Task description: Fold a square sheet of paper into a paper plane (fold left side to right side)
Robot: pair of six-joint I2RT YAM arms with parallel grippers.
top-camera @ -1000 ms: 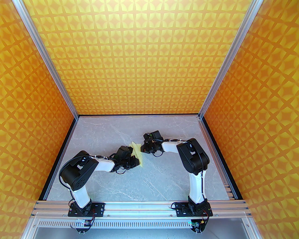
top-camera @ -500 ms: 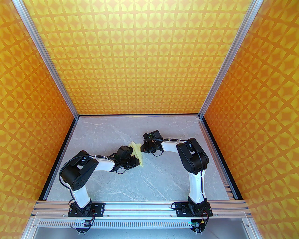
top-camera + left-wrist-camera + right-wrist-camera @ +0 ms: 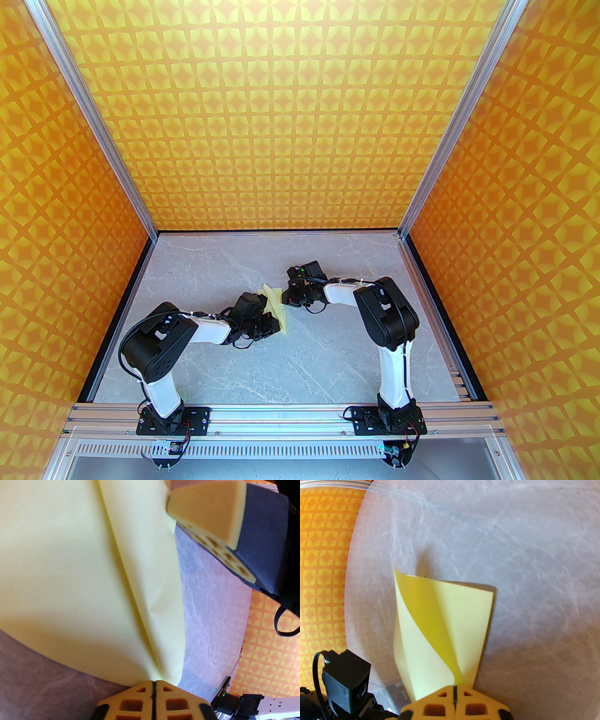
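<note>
Left tool (image 3: 153, 683) and right tool (image 3: 454, 688) each pinch the square sheet of paper (image 3: 277, 309), curled between them above the surface (image 3: 281, 365). Hold the 2 pinches firm and line up the edges before creasing.

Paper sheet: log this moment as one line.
left tool: shut on sheet | right tool: shut on sheet | sheet: doubled over, layers curled apart | fold: unfinished

Left arm (image 3: 211, 330) and right arm (image 3: 393, 375): white link shells, black rounded joint housings, black screw-fixed base plates (image 3: 197, 416). Black cables (image 3: 241, 347) follow the links, secured by white ties. Left gripper (image 3: 153, 684) and right gripper (image 3: 454, 687): tan fingers (image 3: 131, 706) with square lattice cut-outs.
</note>
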